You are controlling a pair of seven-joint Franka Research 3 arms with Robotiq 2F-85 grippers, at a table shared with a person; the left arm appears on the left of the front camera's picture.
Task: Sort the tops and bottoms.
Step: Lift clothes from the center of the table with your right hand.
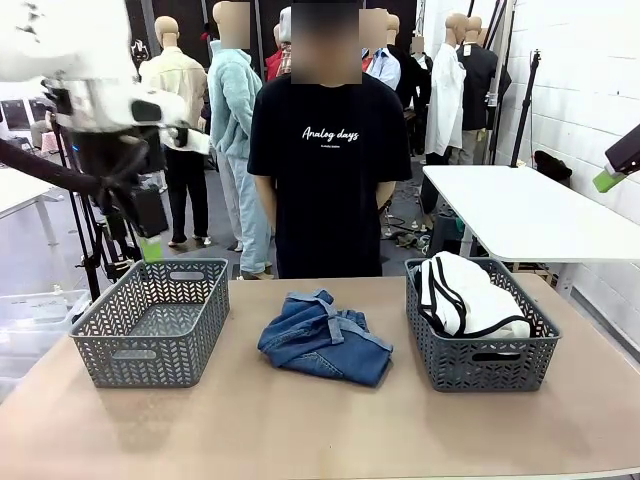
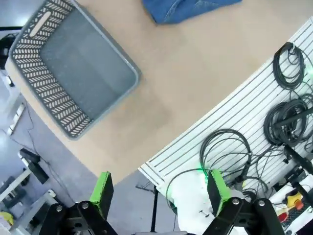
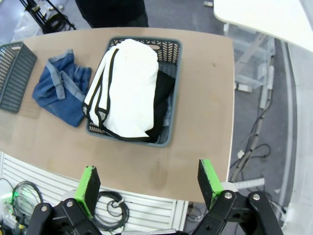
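The bottoms (image 1: pixel 325 338) lie as one heap of blue denim in the middle of the table, between two grey baskets; the right wrist view has this denim (image 3: pixel 61 93) too. A white top with thin black edging (image 1: pixel 465 295) fills the right basket (image 1: pixel 480 365). From above, a black top (image 3: pixel 164 98) lies beside the white top (image 3: pixel 129 88) in that basket. My left gripper (image 1: pixel 150 240) hangs open above the table's near left corner, on the near side of the empty left basket (image 1: pixel 150 320). My right gripper (image 1: pixel 608 180) is high at the right edge, open and holding nothing.
A person in a black T-shirt (image 1: pixel 325 150) stands at the far side of the table, arms down. A white table (image 1: pixel 530 210) stands behind on the right. Cables hang on a slatted panel (image 2: pixel 274 122) below the table's near edge.
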